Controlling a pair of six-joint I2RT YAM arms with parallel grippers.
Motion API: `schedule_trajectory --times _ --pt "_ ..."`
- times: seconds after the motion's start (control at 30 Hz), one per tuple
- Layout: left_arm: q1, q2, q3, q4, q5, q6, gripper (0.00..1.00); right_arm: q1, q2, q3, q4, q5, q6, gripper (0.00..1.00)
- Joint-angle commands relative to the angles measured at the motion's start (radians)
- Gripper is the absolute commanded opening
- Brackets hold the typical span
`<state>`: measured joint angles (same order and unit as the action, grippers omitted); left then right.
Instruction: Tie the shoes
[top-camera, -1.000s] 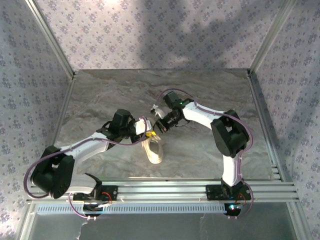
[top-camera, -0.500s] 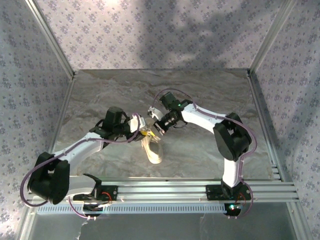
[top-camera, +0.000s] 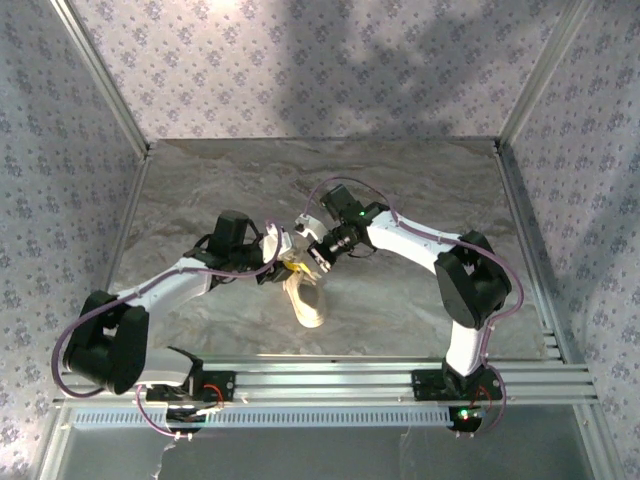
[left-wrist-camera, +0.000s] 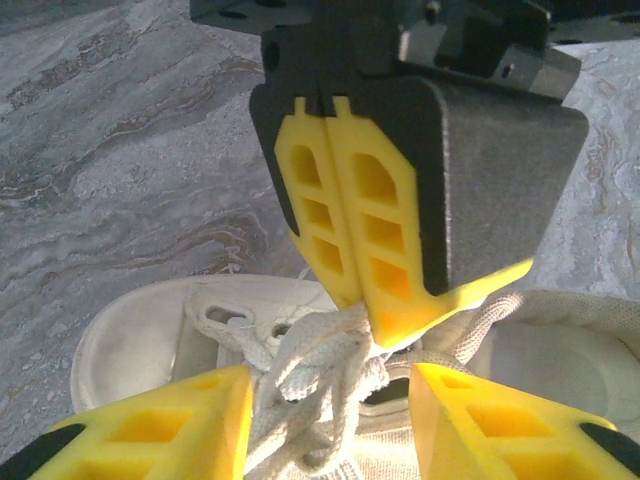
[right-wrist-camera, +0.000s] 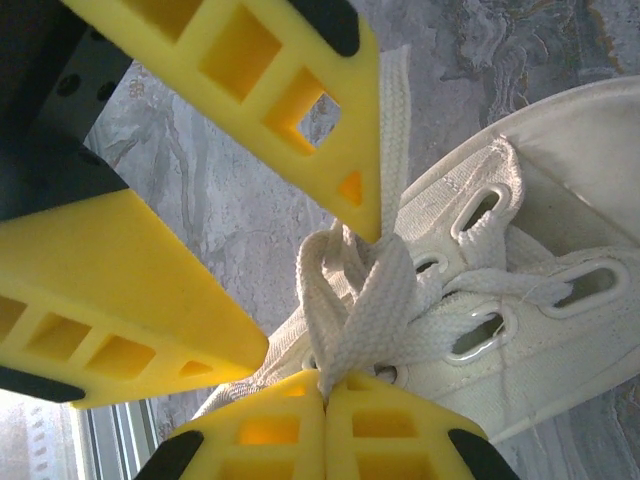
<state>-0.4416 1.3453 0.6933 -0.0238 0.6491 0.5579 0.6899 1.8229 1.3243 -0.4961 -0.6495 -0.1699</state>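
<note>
Laces (right-wrist-camera: 352, 300) pinched in right jaws; left jaws apart, perhaps touching

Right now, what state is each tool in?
Left tool: open, straddling the thin white woven laces.
Right tool: shut on those laces.

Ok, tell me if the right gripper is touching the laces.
Touching. The right wrist view shows the right gripper shut on the laces, the bunched strands running into its closed fingertips.
</note>
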Motion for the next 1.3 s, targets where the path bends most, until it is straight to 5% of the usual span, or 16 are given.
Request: schedule_trajectory --times 0.0,0.73,1.0,1.27 --pt "0.013 0.015 0.034 0.012 0.071 0.002 0.42 0.009 -0.031 -0.014 -0.006 -0.005 -0.027 0.05" --pt "0.017 0.077 0.084 -0.037 0.091 0.021 0.36 0.012 -0.04 -0.02 -0.007 -0.013 -0.054 0.08" --pt "0.015 0.088 0.105 -0.077 0.071 0.045 0.35 0.011 -0.057 -0.025 0.004 -0.032 -0.047 0.23" --pt "0.006 0.088 0.105 -0.084 0.057 0.053 0.35 -0.001 -0.053 -0.022 0.01 -0.032 -0.02 0.27"
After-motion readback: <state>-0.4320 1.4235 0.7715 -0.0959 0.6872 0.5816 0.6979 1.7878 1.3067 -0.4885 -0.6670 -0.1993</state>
